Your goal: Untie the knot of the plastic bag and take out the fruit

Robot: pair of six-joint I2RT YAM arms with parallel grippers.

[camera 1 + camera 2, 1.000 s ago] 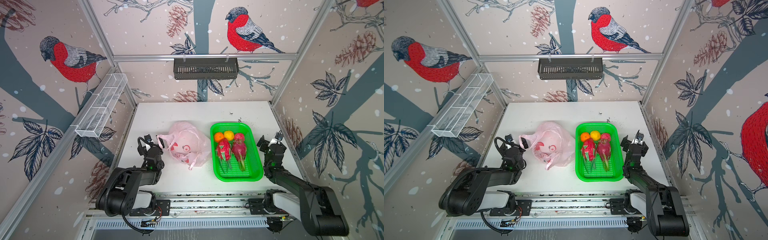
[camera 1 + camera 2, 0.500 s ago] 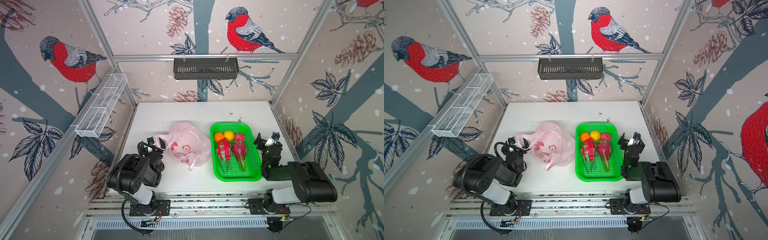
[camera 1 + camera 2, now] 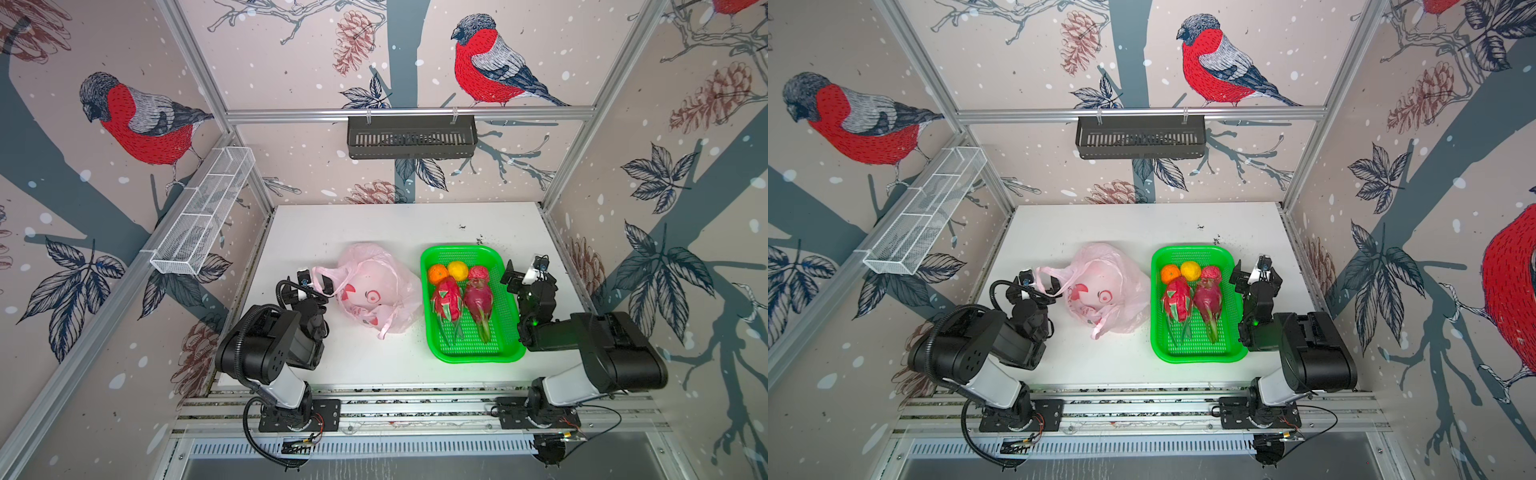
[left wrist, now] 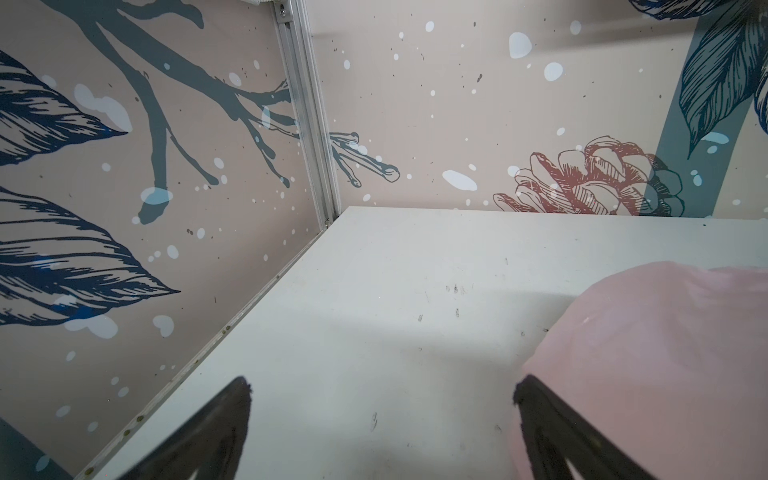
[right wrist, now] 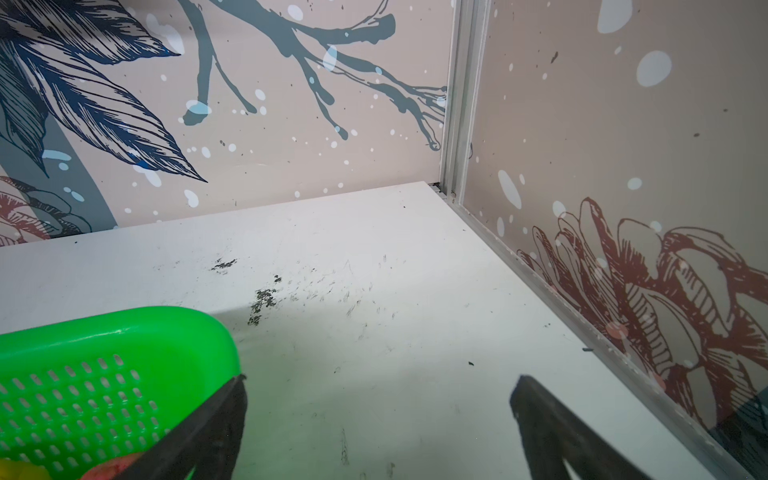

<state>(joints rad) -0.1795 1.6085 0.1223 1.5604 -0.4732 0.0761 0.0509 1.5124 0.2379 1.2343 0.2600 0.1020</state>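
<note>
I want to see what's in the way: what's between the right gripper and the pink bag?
The green tray, holding the fruit, lies between the right gripper and the bag, in both top views.

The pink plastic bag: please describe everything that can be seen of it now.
The plastic bag is thin, translucent, pale pink and crinkled, with red and white printed shapes. It lies slumped on the white table, just left of the green tray; whether they touch is unclear. Its handles are apart, not tied: one loop handle trails toward the front edge, the other reaches the open left gripper and lies beside one finger, not clamped.
</note>
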